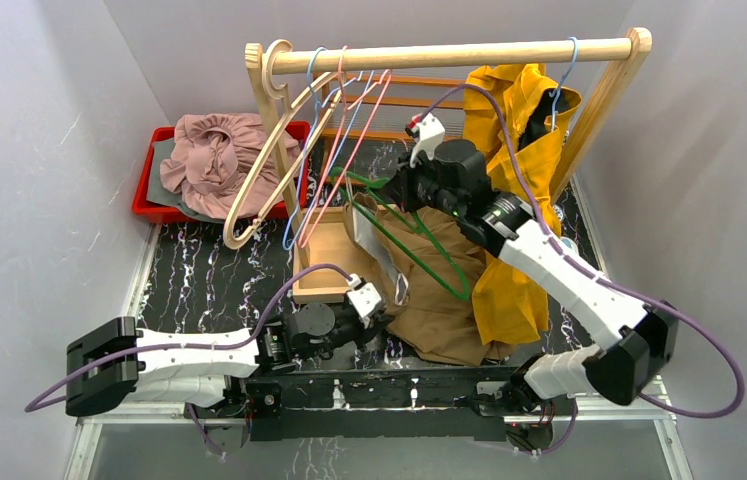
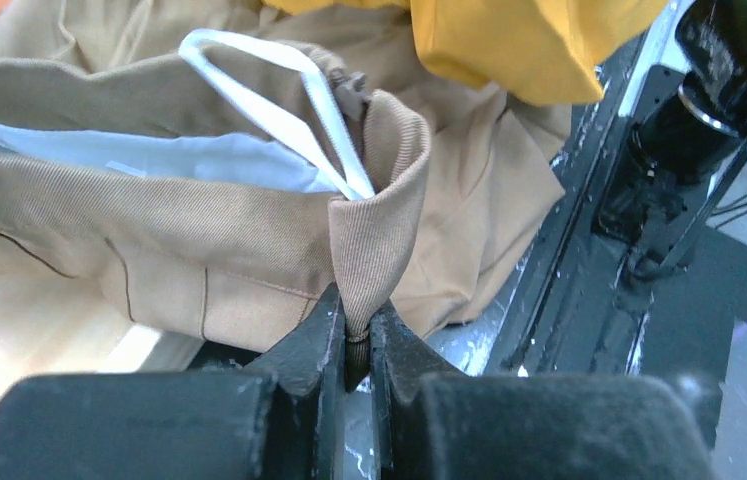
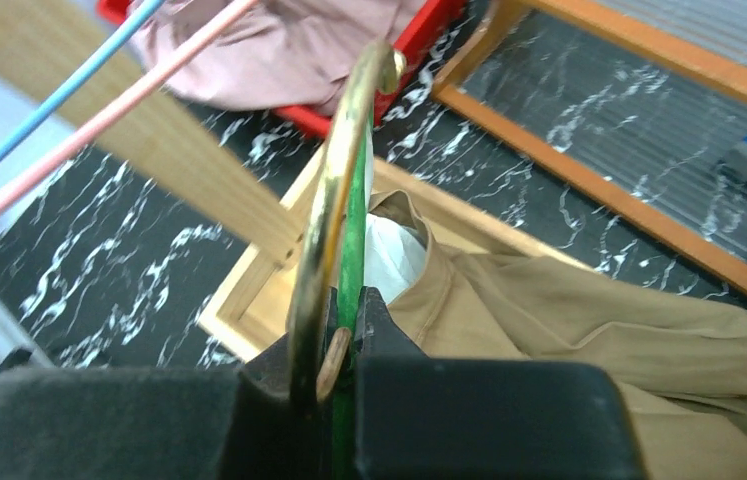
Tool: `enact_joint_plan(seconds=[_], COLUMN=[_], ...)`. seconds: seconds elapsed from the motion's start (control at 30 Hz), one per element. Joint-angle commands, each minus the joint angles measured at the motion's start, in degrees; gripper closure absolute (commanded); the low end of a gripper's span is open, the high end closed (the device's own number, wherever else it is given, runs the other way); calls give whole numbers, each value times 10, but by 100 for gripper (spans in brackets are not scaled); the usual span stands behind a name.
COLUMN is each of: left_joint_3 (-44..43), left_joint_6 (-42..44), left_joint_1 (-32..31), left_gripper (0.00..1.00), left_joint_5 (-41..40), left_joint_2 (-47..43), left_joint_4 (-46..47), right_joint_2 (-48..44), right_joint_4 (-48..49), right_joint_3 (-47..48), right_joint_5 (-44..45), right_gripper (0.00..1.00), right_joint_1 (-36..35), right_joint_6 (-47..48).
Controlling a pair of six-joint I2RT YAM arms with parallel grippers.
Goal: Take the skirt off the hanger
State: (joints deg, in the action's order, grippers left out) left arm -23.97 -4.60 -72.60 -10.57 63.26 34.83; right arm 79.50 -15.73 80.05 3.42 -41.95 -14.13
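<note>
While both end effectors are clenching, the tan twill skirt (image 1: pixel 441 305) is hanging half-freed from its green wire hanger (image 1: pixel 431 250).

The left end effector (image 2: pixel 354 335) is pinching a folded corner of the waistband at the skirt's 9 o'clock edge. The right end effector (image 3: pixel 346 330) is gripping the hanger at the foot of its brass-coloured hook (image 3: pixel 334 180), at about 12 o'clock from the skirt. The skirt is slumping onto the black marbled desk (image 1: pixel 209 270), and the green arms seem to be lying outside its waist. By my reading, separation is in hand. The next move is calling for hanger and fabric to part, hanger toward 12 o'clock and waistband toward 7 o'clock, without the pinch slipping.
</note>
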Motion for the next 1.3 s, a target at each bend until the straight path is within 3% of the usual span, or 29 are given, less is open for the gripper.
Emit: enact_joint_plan(seconds=[0.0, 0.03, 0.07, 0.17, 0.2, 0.37, 0.53, 0.63, 0.7, 1.07, 1.27], left_joint_3=[19, 17, 14, 7, 1, -7, -11, 0, 18, 37, 34], left_joint_6=[-35, -41, -43, -44, -46, -88, -121, -192, -205, -296, -325], left_joint_1=[-9, -9, -9, -10, -9, -8, -7, -5, 8, 173, 298], left_gripper=[100, 100, 92, 43, 33, 16, 9, 2, 2, 2, 4], left_joint_5=[-14, -19, -18, -18, -23, -47, -42, -142, -153, -56, 97], left_joint_2=[-36, -40, -44, -50, -58, -158, -228, -260, -279, -327, -269], left_joint_4=[-9, -19, -30, -66, -85, -163, -241, -288, -285, -330, -280], right_joint_2=[-75, -80, -87, -115, -124, -147, -152, -150, -153, -124, -114], right_joint_4=[74, 71, 70, 80, 81, 52, -8, -41, -46, -46, -33], right_joint_3=[-52, -60, -68, -96, -101, -102, -103, -104, -113, -134, -122], right_joint_5=[-127, -139, -149, -175, -181, -226, -266, -302, -316, -341, -338], right_gripper=[100, 100, 100, 100, 100, 100, 100, 100, 100, 100, 100], right_joint_1=[5, 5, 5, 5, 5, 5, 5, 5, 5, 5, 6], right_joint_6=[16, 17, 18, 28, 34, 66, 89, 97, 97, 94, 89])
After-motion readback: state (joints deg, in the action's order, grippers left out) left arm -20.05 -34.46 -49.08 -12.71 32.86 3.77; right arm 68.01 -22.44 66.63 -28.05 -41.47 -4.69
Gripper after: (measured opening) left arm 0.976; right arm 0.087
